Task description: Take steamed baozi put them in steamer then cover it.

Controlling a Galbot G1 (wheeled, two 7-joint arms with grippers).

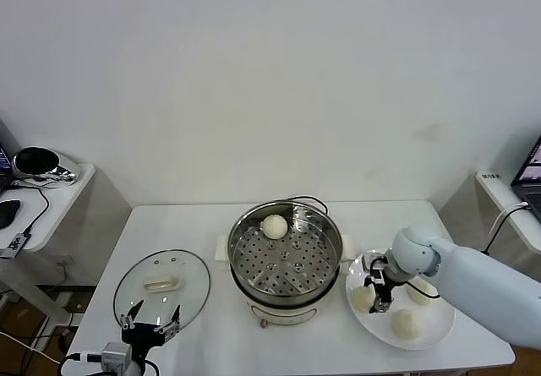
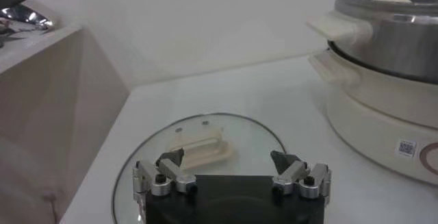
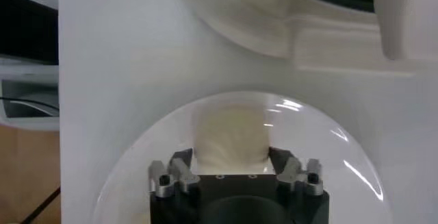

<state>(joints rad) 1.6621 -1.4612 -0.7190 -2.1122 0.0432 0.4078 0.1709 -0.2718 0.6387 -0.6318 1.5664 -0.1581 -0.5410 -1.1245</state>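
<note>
Cover [image 1: 161, 284] flat on table left of steamer [image 1: 285, 258], handle bar running left-right. My right claw [image 1: 379, 298] is closing on a baozi [image 1: 364, 296] on plate [image 1: 427, 338]; left claw [image 1: 150, 322] spread, empty, over cover's near edge.

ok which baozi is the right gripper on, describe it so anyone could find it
Find the steamer mid-table, then the white plate on its right. Of three baozi there, it is the one nearest the steamer, with the right gripper closing around it.
</note>
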